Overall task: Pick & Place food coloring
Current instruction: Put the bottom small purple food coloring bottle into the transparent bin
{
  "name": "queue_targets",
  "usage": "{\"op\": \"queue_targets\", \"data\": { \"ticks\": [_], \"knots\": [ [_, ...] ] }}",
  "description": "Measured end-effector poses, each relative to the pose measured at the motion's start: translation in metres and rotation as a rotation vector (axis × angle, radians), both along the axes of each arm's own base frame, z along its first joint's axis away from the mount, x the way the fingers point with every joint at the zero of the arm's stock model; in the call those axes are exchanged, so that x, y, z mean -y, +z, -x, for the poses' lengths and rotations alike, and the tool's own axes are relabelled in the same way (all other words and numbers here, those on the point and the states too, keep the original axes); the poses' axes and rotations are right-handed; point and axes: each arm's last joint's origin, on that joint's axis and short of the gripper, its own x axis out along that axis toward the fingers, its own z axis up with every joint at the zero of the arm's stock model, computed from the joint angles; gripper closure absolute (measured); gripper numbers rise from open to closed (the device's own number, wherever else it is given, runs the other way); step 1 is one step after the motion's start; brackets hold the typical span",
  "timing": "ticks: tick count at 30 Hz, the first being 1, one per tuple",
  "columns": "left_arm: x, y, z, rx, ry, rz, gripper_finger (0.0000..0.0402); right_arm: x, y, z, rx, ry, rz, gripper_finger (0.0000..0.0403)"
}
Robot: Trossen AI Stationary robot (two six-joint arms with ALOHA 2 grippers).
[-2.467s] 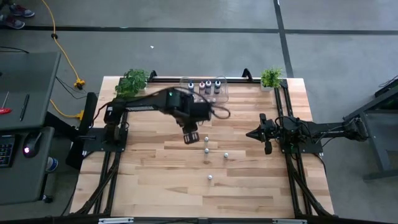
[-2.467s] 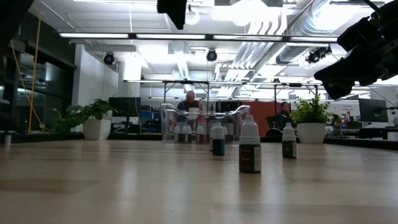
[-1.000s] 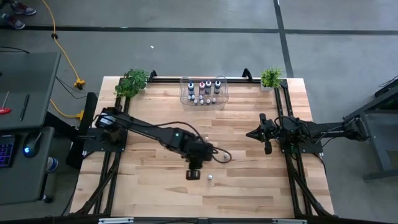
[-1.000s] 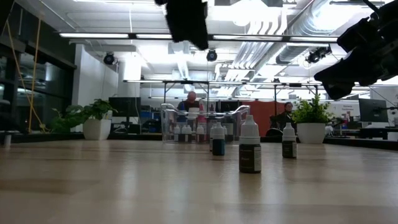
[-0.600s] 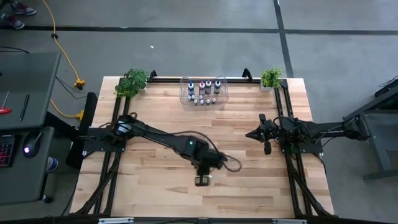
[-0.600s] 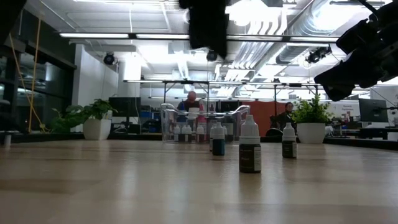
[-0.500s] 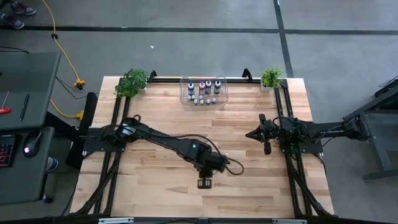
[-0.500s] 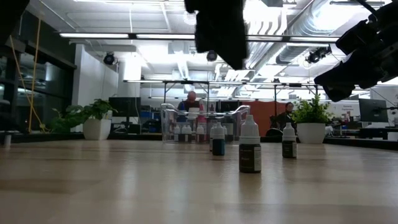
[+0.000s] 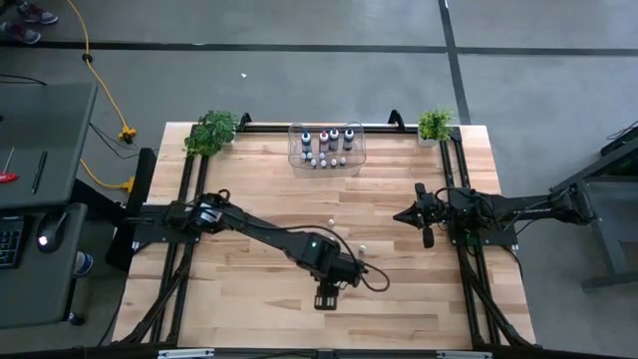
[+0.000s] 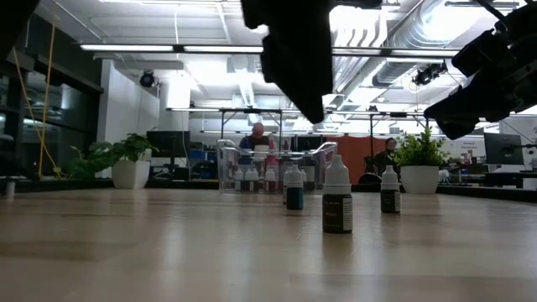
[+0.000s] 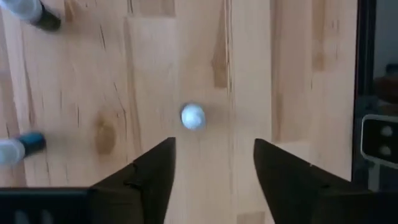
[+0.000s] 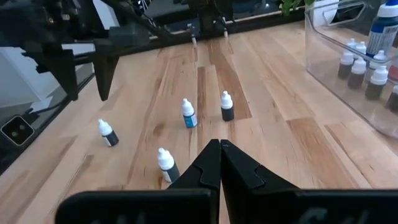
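Several food coloring bottles stand upright on their bases on the wooden table. In the left wrist view I look down on one white cap (image 11: 192, 116); in the low view this nearest bottle (image 10: 337, 201) has a dark body. My left gripper (image 11: 214, 174) hangs open above it, pointing steeply down, touching nothing; the cap lies just ahead of the gap between the fingers. The high view shows this gripper (image 9: 326, 297) near the table's middle front. Two more bottles (image 10: 294, 186) (image 10: 389, 190) stand farther back. My right gripper (image 12: 217, 149) waits shut at the right side.
A clear bin (image 9: 327, 148) holding more small bottles stands at the far edge, between two potted plants (image 9: 211, 132) (image 9: 435, 124). A loose bottle (image 9: 364, 246) stands right of the left arm. Black frame rails (image 9: 469, 269) run along the table's sides.
My left gripper has moved toward the table's near edge and a little to the right, and has come down; in the low view its dark shape has grown larger and lower. The bottles have stayed where they were.
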Motion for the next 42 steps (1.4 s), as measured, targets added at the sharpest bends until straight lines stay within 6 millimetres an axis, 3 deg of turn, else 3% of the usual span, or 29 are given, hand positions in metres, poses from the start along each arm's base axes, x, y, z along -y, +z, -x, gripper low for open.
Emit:
{"op": "queue_targets", "data": {
  "ticks": [5, 26, 38, 42],
  "knots": [
    [0.002, -0.004, -0.005, 0.035, -0.020, -0.009, 0.0173, 0.000, 0.000, 0.000, -0.001, 0.000, 0.000, 0.0402],
    [0.005, -0.042, -0.014, 0.025, -0.204, -0.173, 0.0172, 0.000, 0.000, 0.000, 0.001, 0.000, 0.000, 0.0402],
    [0.005, -0.044, -0.016, 0.036, -0.219, -0.174, 0.0173, 0.000, 0.000, 0.000, 0.001, 0.000, 0.000, 0.0402],
    [0.005, -0.044, -0.016, 0.035, -0.220, -0.171, 0.0190, 0.000, 0.000, 0.000, 0.001, 0.000, 0.000, 0.0402]
  ]
}}
